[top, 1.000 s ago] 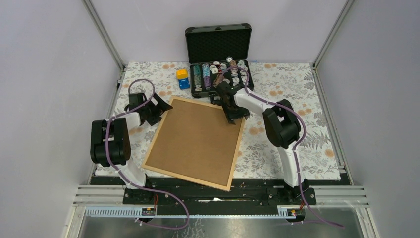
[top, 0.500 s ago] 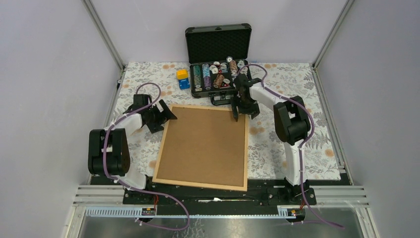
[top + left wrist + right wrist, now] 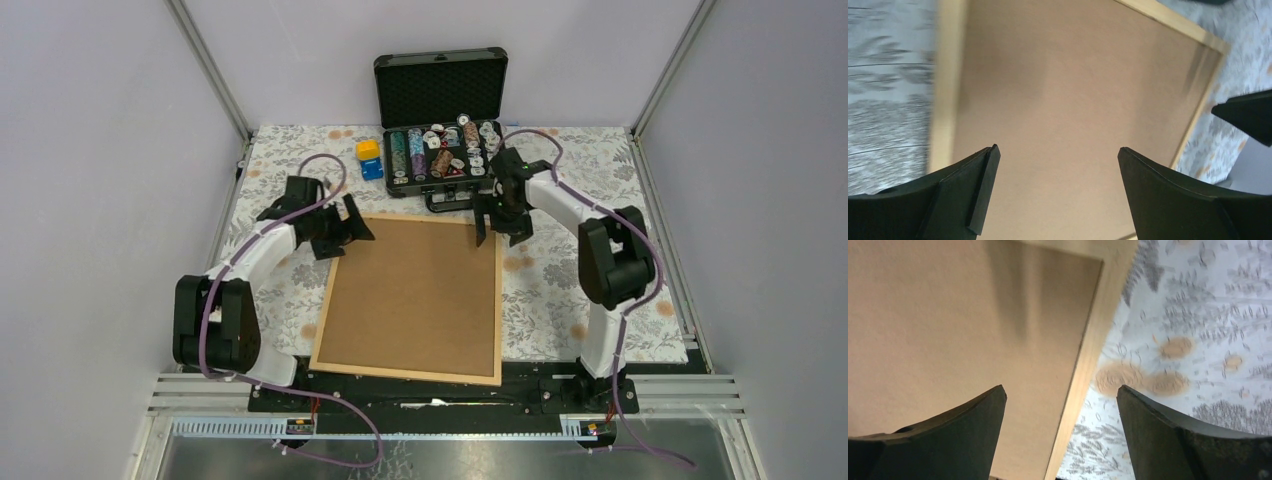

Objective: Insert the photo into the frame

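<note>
Overhead view of a desk point(image 3: 600, 170) covered with a pale floral cloth, with two robot arms reaching in from its near edge. The left pincer point(image 3: 350, 235) is spread wide and holds nothing. It hangs over the far left corner of the frame point(image 3: 405, 373), a large rectangle of thin light wood lying flat on the desk, below and between the two pincers. Its opening is filled by a plain brown backing sheet point(image 3: 415, 295). In the left wrist view, the left pincer point(image 3: 1057, 150) has both dark fingers above the backing sheet point(image 3: 1073, 90), and the frame's point(image 3: 945, 75) pale wooden edge runs just outside one finger. The right pincer point(image 3: 497, 232) is also spread wide and empty, above the frame's far right corner. In the right wrist view, the right pincer point(image 3: 1060, 389) straddles the wooden edge of the frame point(image 3: 1088, 355): one finger is over the backing sheet point(image 3: 948, 315) and the other over the floral cloth. The right pincer does not touch the wood; whether the left pincer does cannot be told. Just beyond the right pincer, at the far side of the desk, a black case point(image 3: 440, 88) stands open with rows of coloured chips inside. A small yellow and blue block point(image 3: 369, 158) sits just to the case's left, beyond the left pincer.
</note>
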